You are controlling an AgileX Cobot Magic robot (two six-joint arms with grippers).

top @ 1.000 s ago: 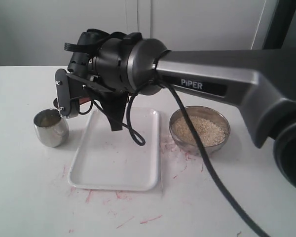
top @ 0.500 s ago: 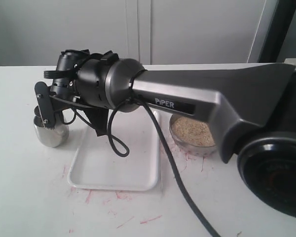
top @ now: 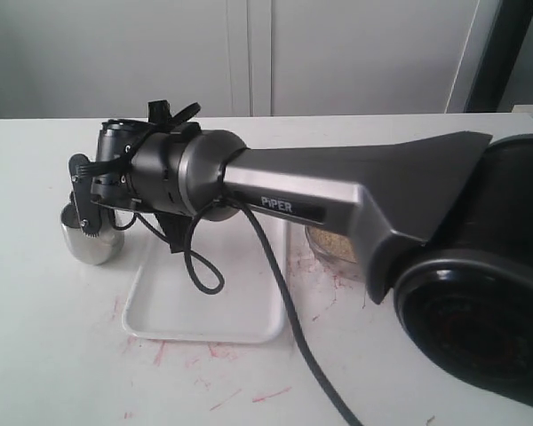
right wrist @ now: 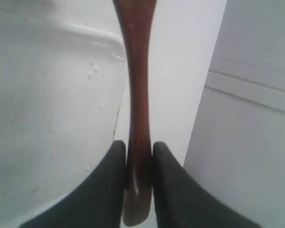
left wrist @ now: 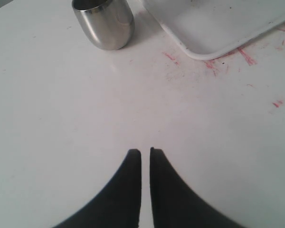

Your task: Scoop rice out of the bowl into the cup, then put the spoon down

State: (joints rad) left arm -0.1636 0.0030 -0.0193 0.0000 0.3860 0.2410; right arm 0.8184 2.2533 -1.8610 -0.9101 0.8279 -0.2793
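Exterior view: lowered leftward over cup (top: 91, 245) since a second ago, spoon (right wrist: 137, 95) clamped in right end effector (right wrist: 139, 148), likely pouring; left end effector (left wrist: 145, 155) together.

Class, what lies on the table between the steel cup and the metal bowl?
The flat white tray lies between the cup and the bowl, as the exterior view shows.

Tray (top: 204, 306) between cup (top: 91, 245) and bowl (top: 336, 252)
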